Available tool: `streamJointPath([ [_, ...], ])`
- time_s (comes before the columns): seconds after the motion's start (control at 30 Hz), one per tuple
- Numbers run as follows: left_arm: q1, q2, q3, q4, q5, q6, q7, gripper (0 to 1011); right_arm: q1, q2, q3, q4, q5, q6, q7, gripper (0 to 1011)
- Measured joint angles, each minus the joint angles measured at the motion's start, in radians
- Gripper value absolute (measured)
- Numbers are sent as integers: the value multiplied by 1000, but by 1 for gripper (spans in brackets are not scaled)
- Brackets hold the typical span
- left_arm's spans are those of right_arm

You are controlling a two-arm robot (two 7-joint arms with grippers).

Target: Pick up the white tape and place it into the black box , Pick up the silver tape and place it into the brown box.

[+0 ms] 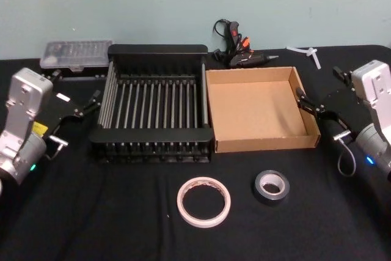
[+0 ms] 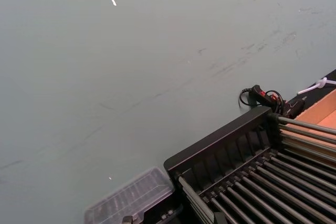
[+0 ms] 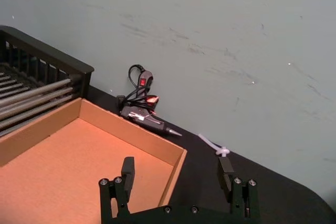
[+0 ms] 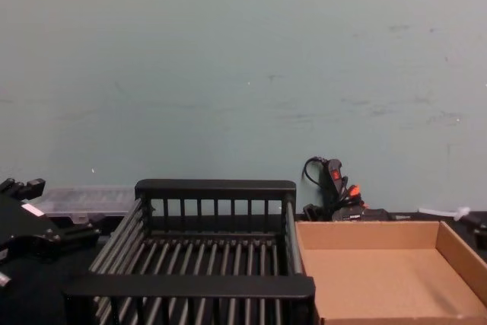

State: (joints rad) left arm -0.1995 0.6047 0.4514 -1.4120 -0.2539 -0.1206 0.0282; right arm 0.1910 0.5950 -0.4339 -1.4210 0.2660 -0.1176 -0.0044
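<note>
The right gripper (image 3: 177, 174), fingers spread wide, hovers at the brown box's (image 1: 259, 143) right wall; the left gripper (image 1: 91, 102), apparently parted, waits beside the black box (image 1: 153, 134). The white tape (image 1: 204, 201) and silver tape (image 1: 271, 186) lie on the table (image 1: 91, 224) in front.

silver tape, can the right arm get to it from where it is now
Probably yes. The silver tape lies flat on open cloth in front of the brown box, apart from the white tape. The right gripper, open, sits beside the box with nothing between.
</note>
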Motion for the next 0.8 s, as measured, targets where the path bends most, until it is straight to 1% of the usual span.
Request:
streamJointPath([
  [0.2, 0, 0, 0, 0, 0, 0, 0, 1001, -21, -3, 25, -35, 23, 21, 24, 1000],
  [0.4, 0, 0, 0, 0, 0, 0, 0, 1001, -55, 0, 50, -100, 50, 77, 39, 1000],
  [0.43, 0, 0, 0, 0, 0, 0, 0, 1001, -63, 1, 57, -119, 56, 92, 43, 1000],
  [0.6, 0, 0, 0, 0, 0, 0, 0, 1001, -89, 3, 73, -171, 72, 131, 54, 1000],
  [0.67, 0, 0, 0, 0, 0, 0, 0, 1001, -100, 4, 80, -199, 79, 164, 57, 1000],
  [0.7, 0, 0, 0, 0, 0, 0, 0, 1001, -108, 5, 84, -219, 85, 191, 60, 1000],
  [0.77, 0, 0, 0, 0, 0, 0, 0, 1001, -116, 6, 88, -240, 91, 216, 64, 1002],
  [0.8, 0, 0, 0, 0, 0, 0, 0, 1001, -125, 6, 92, -259, 99, 241, 68, 1000],
])
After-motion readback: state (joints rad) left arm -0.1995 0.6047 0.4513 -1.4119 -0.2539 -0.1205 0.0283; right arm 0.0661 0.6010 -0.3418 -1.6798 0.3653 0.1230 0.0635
